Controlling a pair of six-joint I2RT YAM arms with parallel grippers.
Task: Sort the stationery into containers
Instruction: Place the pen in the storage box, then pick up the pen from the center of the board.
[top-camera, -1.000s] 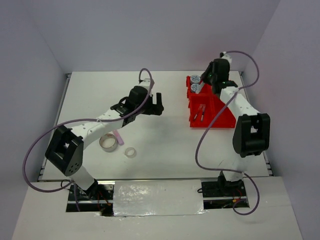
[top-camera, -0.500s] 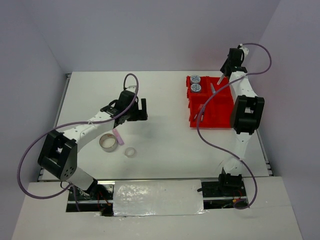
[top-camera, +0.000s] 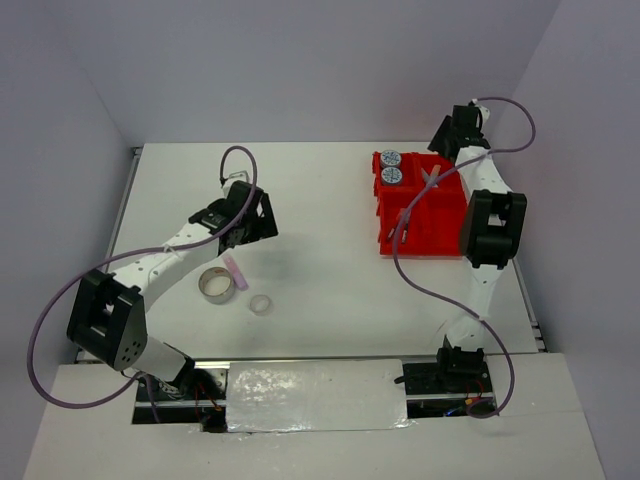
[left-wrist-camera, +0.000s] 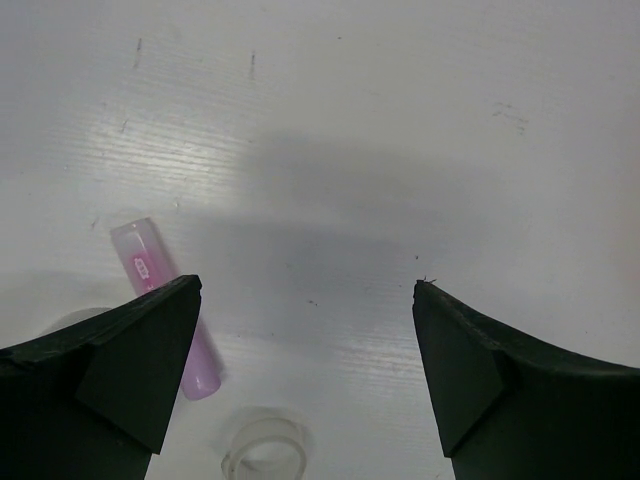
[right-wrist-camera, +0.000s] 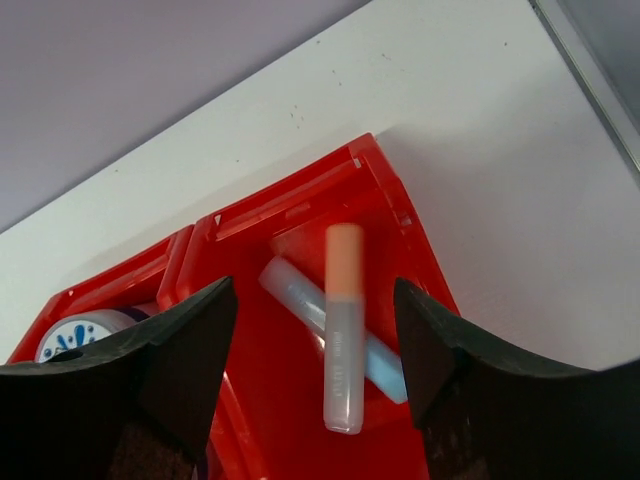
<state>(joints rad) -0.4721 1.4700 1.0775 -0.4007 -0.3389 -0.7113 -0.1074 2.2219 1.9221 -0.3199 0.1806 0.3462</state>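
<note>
The red tray (top-camera: 448, 232) stands at the right. Two blue-patterned tape rolls (top-camera: 392, 167) lie in its far left compartment. My right gripper (top-camera: 444, 142) hovers open over the far right compartment. In the right wrist view an orange-capped stick (right-wrist-camera: 342, 330) shows blurred between my open fingers (right-wrist-camera: 190, 330), touching neither, above a blue stick (right-wrist-camera: 300, 300) lying in the tray (right-wrist-camera: 260, 400). My left gripper (top-camera: 262, 216) is open and empty above the table. The pink stick (left-wrist-camera: 150, 255), a clear tape ring (left-wrist-camera: 265, 450) and a silver tape ring (top-camera: 217, 284) lie below it.
The pink stick (top-camera: 235, 268) and the clear ring (top-camera: 261, 304) lie near the table's front left. The right arm's cable (top-camera: 405, 225) crosses over the tray's near compartments. White walls close in the table on three sides.
My right gripper has let go of the orange-capped stick over the tray's far right compartment. My left arm has drawn back leftward and now sits over the pink stick.
</note>
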